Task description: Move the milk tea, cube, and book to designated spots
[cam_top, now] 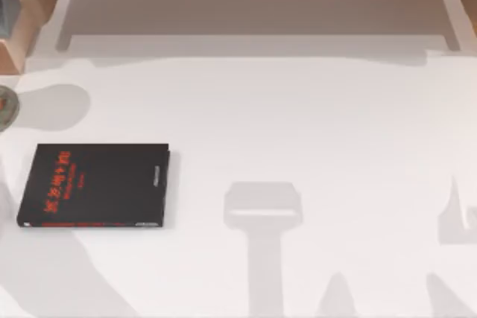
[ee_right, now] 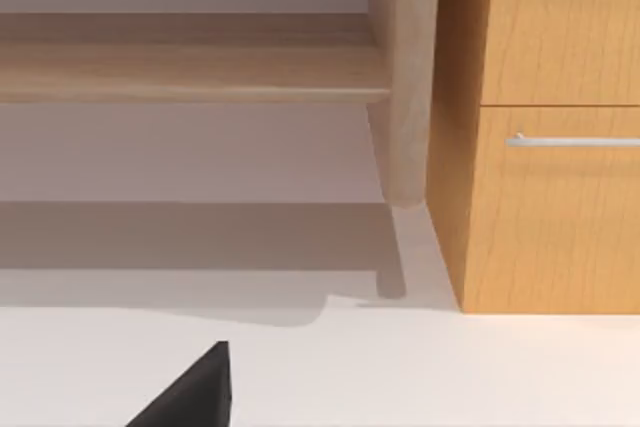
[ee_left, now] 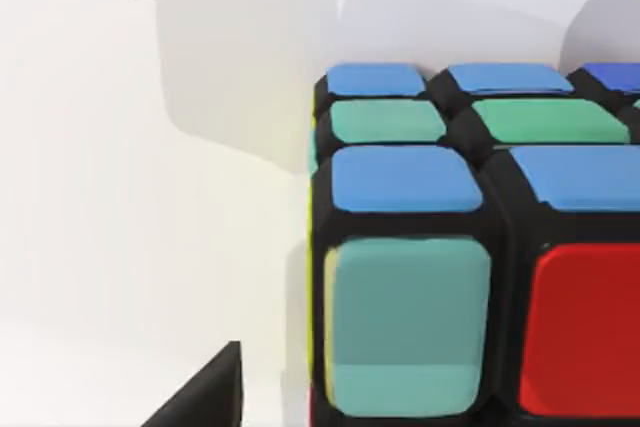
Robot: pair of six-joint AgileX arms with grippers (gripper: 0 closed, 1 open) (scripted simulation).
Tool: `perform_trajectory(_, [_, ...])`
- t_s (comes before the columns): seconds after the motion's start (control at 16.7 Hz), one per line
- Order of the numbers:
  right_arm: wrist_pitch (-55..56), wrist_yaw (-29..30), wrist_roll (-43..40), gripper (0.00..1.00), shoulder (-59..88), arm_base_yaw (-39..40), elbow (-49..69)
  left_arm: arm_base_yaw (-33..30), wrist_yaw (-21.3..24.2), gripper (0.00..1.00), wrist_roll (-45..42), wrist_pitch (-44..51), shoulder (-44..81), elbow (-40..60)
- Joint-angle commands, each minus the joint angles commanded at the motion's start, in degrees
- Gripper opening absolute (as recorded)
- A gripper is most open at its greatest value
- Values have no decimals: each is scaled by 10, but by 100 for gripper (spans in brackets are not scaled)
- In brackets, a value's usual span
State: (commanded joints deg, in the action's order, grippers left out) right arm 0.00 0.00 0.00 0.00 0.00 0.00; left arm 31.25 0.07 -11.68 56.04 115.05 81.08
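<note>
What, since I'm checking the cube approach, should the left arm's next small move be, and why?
Probably shift the left gripper sideways to centre on the cube before closing in. In the left wrist view the cube sits very close on the white table but is cut by the picture's edge, so it seems off-centre. The right arm idles near the wooden cabinet.

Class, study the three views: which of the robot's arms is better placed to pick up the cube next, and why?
Probably the left. In the left wrist view, the cube looms close ahead. The right wrist view faces a wooden shelf and drawer cabinet, with no cube near it.
</note>
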Motion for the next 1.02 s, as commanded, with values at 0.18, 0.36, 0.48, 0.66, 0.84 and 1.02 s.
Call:
perform_trajectory(0.18, [0,0,0,100,0,0,0,0,0,62,0,0,0,0])
perform_trajectory(0.36, [0,0,0,100,0,0,0,0,0,40,0,0,0,0])
perform_trajectory(0.48, [0,0,0,100,0,0,0,0,0,25,0,0,0,0])
perform_trajectory(0.66, [0,0,0,100,0,0,0,0,0,2,0,0,0,0])
perform_trajectory(0.84, [0,0,0,100,0,0,0,0,0,0,0,0,0,0])
perform_trajectory(1.02, [0,0,0,100,0,0,0,0,0,0,0,0,0,0])
